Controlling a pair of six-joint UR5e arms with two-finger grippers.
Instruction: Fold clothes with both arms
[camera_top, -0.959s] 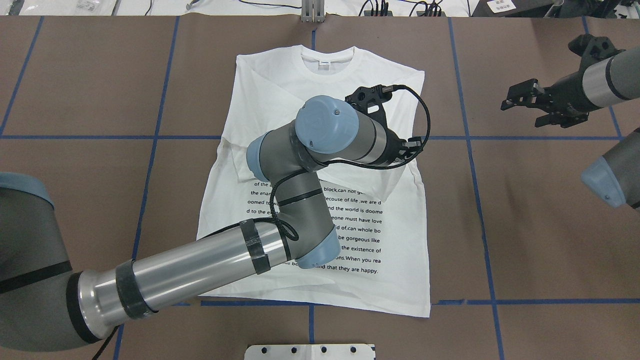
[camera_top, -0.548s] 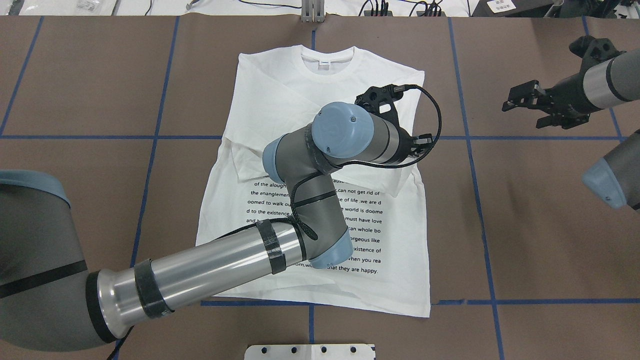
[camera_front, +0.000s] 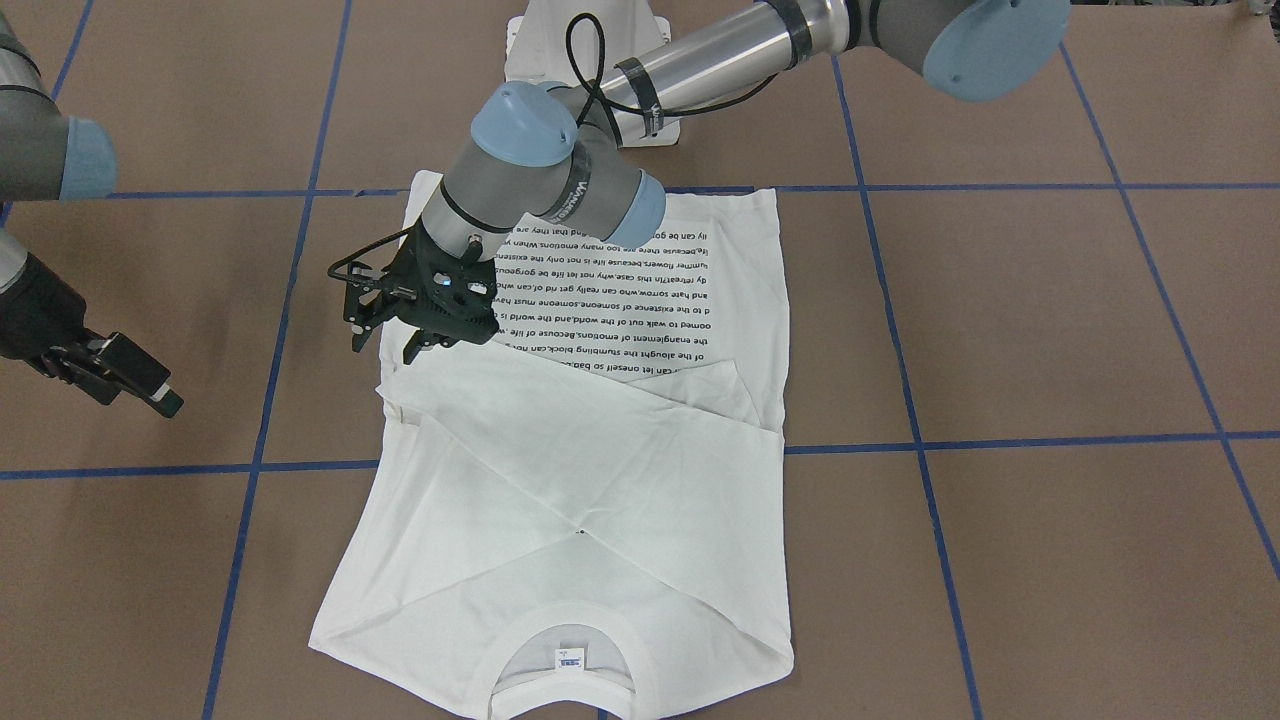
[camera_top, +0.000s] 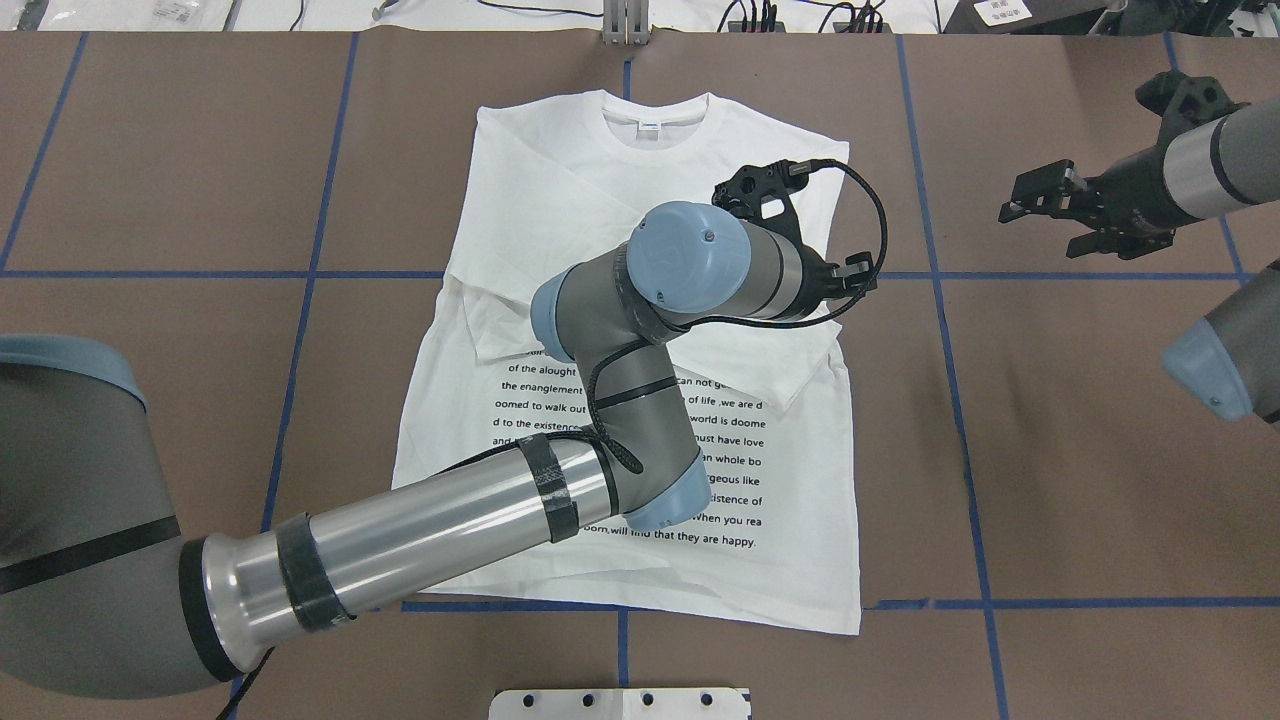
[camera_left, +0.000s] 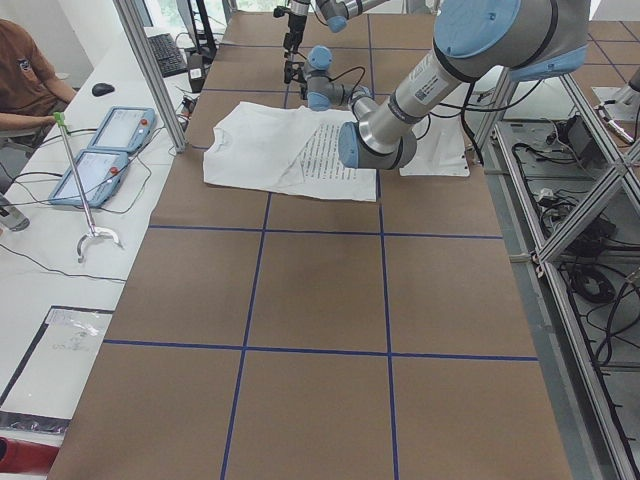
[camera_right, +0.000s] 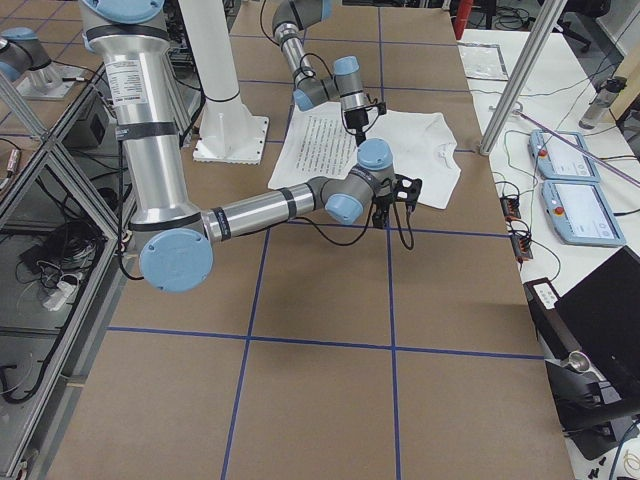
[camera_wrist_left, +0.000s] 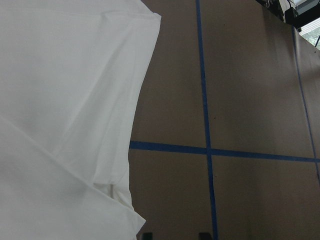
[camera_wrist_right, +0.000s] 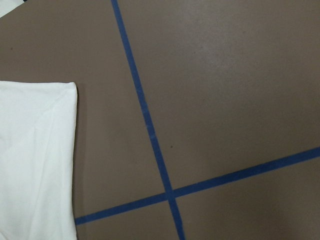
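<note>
Left gripper (camera_front: 383, 350), jaws apart, hovers above one side of the white T-shirt (camera_front: 560, 470); right gripper (camera_top: 1040, 228) likewise spread.

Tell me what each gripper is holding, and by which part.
Nothing is held: the left gripper hangs open at the T-shirt edge, the right gripper open over bare table.

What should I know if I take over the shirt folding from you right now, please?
Left gripper: open, empty, over the edge of the white T-shirt on the robot's right side.
Right gripper: apparently open, empty, clear of the shirt, above the brown table.
Done: the shirt lies flat, print up, with both sleeves folded across the chest.
Left: folding the body.
</note>
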